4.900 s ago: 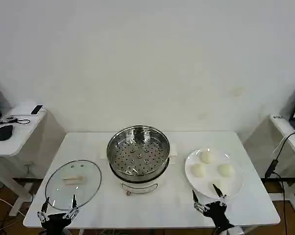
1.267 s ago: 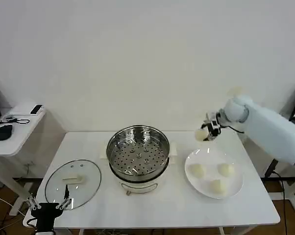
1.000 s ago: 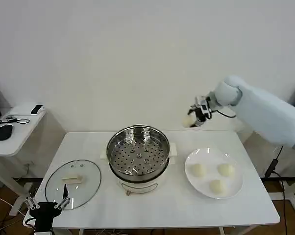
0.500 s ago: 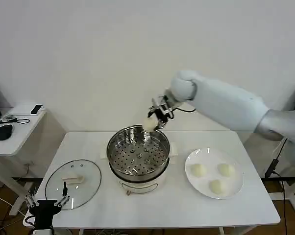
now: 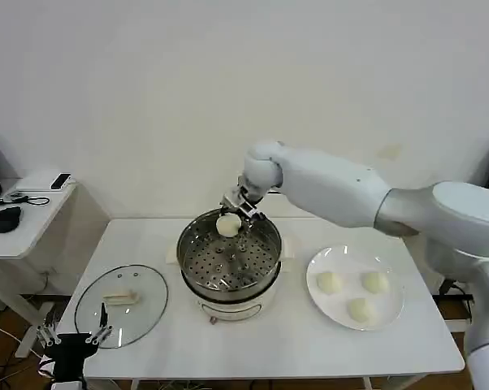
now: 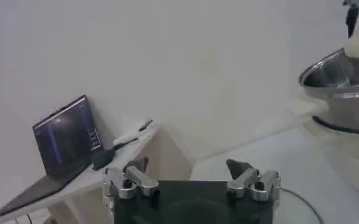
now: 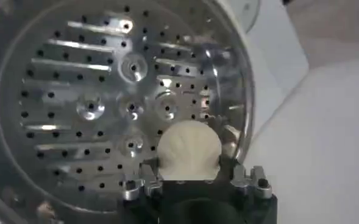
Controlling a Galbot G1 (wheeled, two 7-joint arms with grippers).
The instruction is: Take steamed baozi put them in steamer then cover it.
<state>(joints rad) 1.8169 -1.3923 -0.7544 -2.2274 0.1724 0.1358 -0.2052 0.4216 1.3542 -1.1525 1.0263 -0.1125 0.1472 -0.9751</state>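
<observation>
My right gripper [image 5: 232, 215] is shut on one cream-white baozi [image 5: 227, 225] and holds it just above the far part of the shiny steel steamer [image 5: 188, 268]. From the right wrist that baozi [image 7: 188, 150] hangs over the perforated tray [image 7: 94, 103], near its rim. Three more baozi [image 5: 328, 282] lie on the white plate [image 5: 391, 313] to the steamer's right. The glass cover [image 5: 121, 305] with its pale handle lies flat on the table at front left. My left gripper [image 5: 70, 335] is open and idle at the front left edge, just in front of the cover.
A side table [image 5: 29, 213] at the far left carries a mouse and cables. A laptop [image 6: 66, 135] shows on it in the left wrist view. Bare white tabletop [image 5: 261, 341] lies in front of the steamer. A second side table edge [image 5: 472, 213] is at the far right.
My right arm lifted a baozi off the plate, swung it left and lowered it over the steamer's far side. Three baozi remain on the plate. The left gripper slid slightly left.
</observation>
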